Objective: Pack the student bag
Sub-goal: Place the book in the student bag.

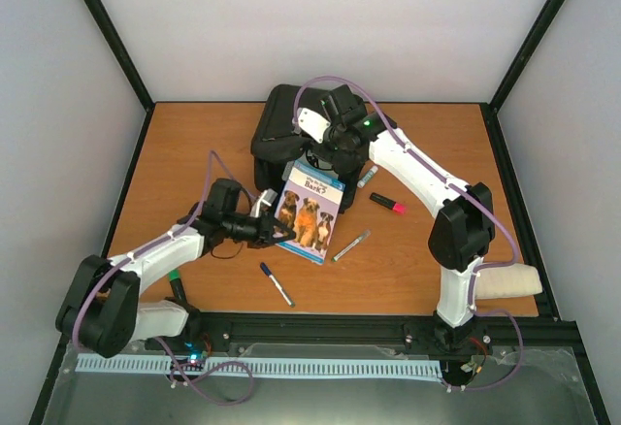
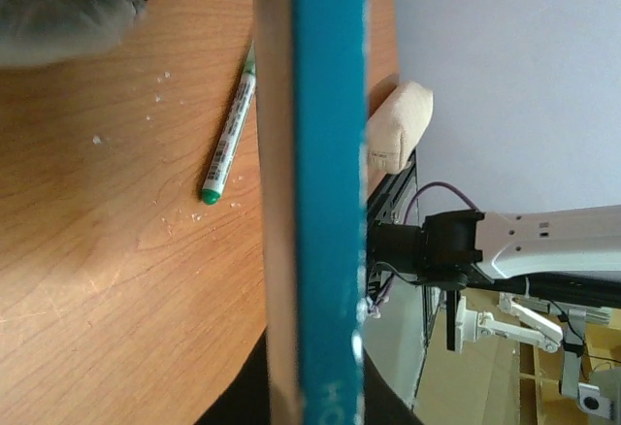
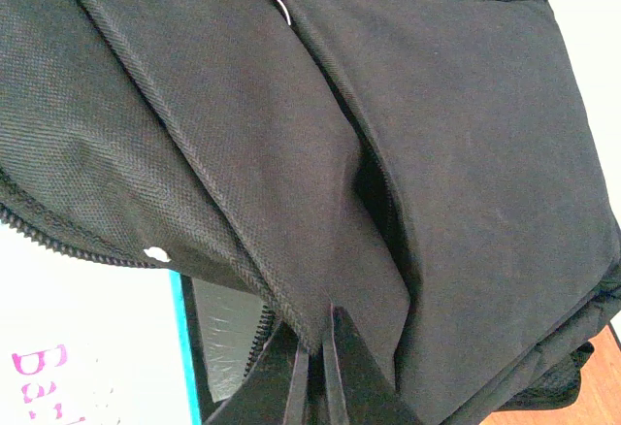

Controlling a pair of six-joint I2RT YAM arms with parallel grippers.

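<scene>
Left gripper [image 1: 278, 232] clamped on book [image 1: 310, 213] edge, book tilted toward bag [image 1: 281, 124]. Bag far centre of table [image 1: 194, 153], mouth facing arms, long axis unclear. Right gripper [image 3: 315, 362] pinches its zipper flap.

The bag [image 1: 286, 129] sits at the far middle of the table [image 1: 184, 163]. A book [image 1: 310, 213] stands tilted just before it, top edge at the bag's opening. The left gripper [image 1: 281, 234] clamps the book's near left edge; the right gripper [image 3: 315, 357] pinches the bag's flap above the book. A pen [image 1: 277, 284] lies before the book, a second pen [image 1: 350, 245] just right of it, a marker [image 1: 386, 203] farther right, and a glue stick [image 1: 367, 177] between marker and bag. A pouch [image 1: 509, 281] lies at the near right corner
</scene>
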